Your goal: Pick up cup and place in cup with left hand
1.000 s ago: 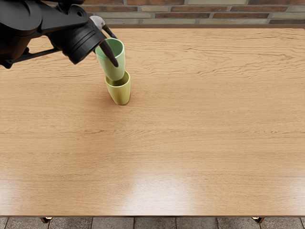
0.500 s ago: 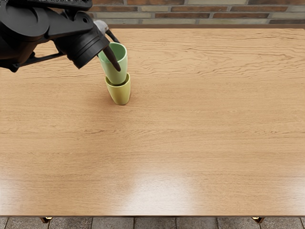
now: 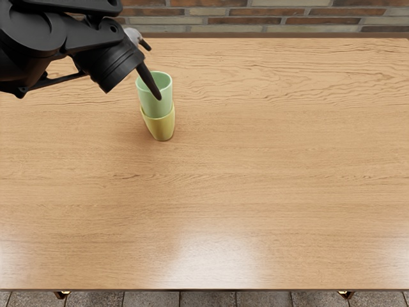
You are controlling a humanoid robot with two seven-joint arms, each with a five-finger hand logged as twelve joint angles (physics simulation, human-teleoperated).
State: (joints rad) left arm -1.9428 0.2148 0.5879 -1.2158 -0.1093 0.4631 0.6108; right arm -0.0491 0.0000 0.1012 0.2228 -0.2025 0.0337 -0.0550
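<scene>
Base of green cup point(image 3: 163, 105) hidden in yellow cup point(image 3: 162, 128), robot hand point(image 3: 148, 79) mostly behind edge-cropped left arm point(image 3: 38, 41)

Head view, single: set above near side of table point(image 3: 255, 192); slanted down, facing brick wall point(image 3: 275, 20); close, table filling most of frame.

The desk point(image 3: 268, 179) is brightly lit, its wood grain crisp. A broad white glare blooms at six o'clock near its edge, with paler sheens at about four and eight. Soft, faint shadow spreads at the nine o'clock side of the yellow cup point(image 3: 162, 128). The green cup point(image 3: 155, 106) catches light along its rim. The left arm point(image 3: 83, 41), at ten o'clock, is nearly black, with dull grey highlights.
</scene>
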